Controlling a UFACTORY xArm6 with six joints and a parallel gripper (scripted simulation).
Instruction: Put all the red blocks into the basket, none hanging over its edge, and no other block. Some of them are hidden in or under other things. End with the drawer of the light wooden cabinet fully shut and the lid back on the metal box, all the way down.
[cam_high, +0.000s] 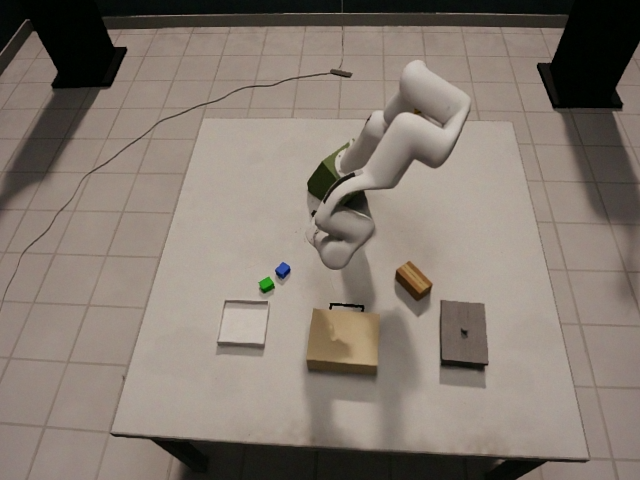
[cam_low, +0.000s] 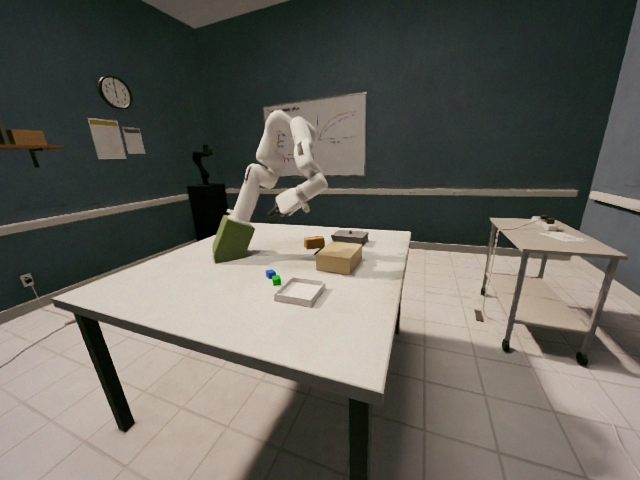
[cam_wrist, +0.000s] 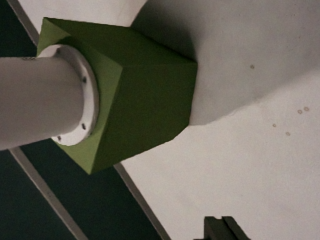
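Observation:
No red block is visible. The white basket (cam_high: 241, 345) (cam_low: 293, 300) looks empty. The light wooden cabinet (cam_high: 343, 341) (cam_low: 338, 261) has its black handle (cam_high: 346, 305) toward the arm's base; its drawer looks shut. The grey metal box (cam_high: 463, 364) (cam_low: 349, 241) has its knobbed lid (cam_high: 463, 346) on. A green block (cam_high: 266, 284) (cam_low: 276, 280) and a blue block (cam_high: 282, 270) (cam_low: 270, 273) lie beyond the basket. My gripper (cam_low: 273, 210) is shut and empty, high above the table near the arm's base, away from all of these. Its dark fingers show at the wrist view's bottom edge.
A striped brown wooden block (cam_high: 413, 280) (cam_low: 313, 242) lies on the table (cam_high: 232, 206) (cam_low: 206, 310) between the cabinet and the metal box. The green base mount (cam_high: 323, 180) (cam_low: 233, 240) (cam_wrist: 150, 100) of the arm stands behind, close to the gripper.

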